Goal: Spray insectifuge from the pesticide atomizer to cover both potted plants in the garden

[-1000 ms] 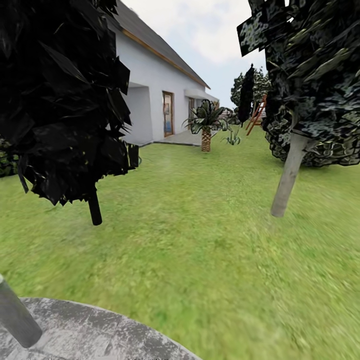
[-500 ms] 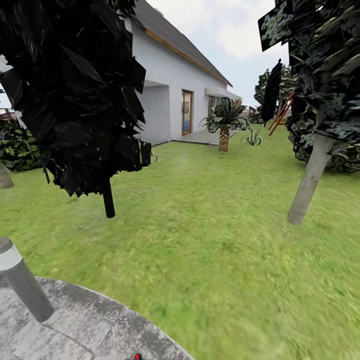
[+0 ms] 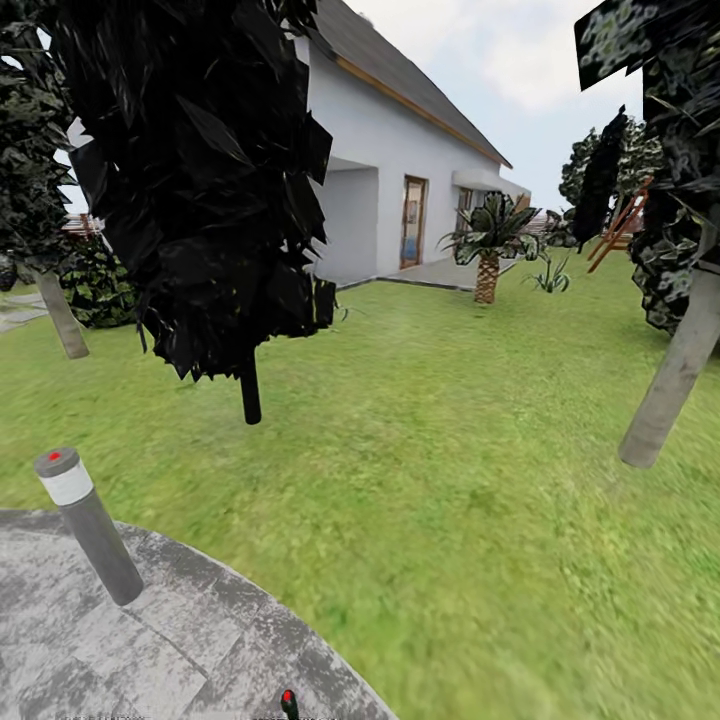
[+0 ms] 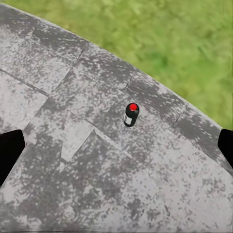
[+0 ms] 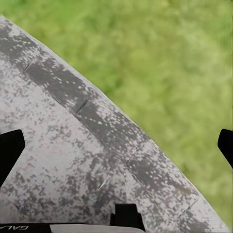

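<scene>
- The pesticide atomizer [image 4: 131, 114] stands upright on the paved patio [image 4: 73, 160], a small dark bottle with a red dot on top; its body colour reads almost black from above.
- In the head view only its top, with the red dot, peeks in at the bottom edge of the frame [image 3: 288, 702], on the patio [image 3: 150, 640] close to the curved rim where stone meets the lawn [image 3: 450, 480].
- The patio is round, mottled grey and white, laid in irregular slabs with thin joints.
- The left gripper [image 4: 116, 145] hangs above the patio with its two dark fingertips [image 4: 9, 150] far apart at the picture's sides, jaws spread wide and nothing between them; the atomizer sits on the stone between and beyond them, not touched.
- The right gripper [image 5: 116, 145] also hovers with jaws spread wide and empty, over the patio's rim [image 5: 97, 121] and the grass beside it.
- A short grey lamp post [image 3: 88, 525] with a white band and red-dotted grey cap stands tilted-looking near the patio's far left rim.
- Beyond on the lawn: a dark-leaved tree [image 3: 200, 180] on a thin black trunk, a pale-trunked tree [image 3: 675, 375] at right, a small palm tree [image 3: 488, 250], and the white house [image 3: 400, 170].
</scene>
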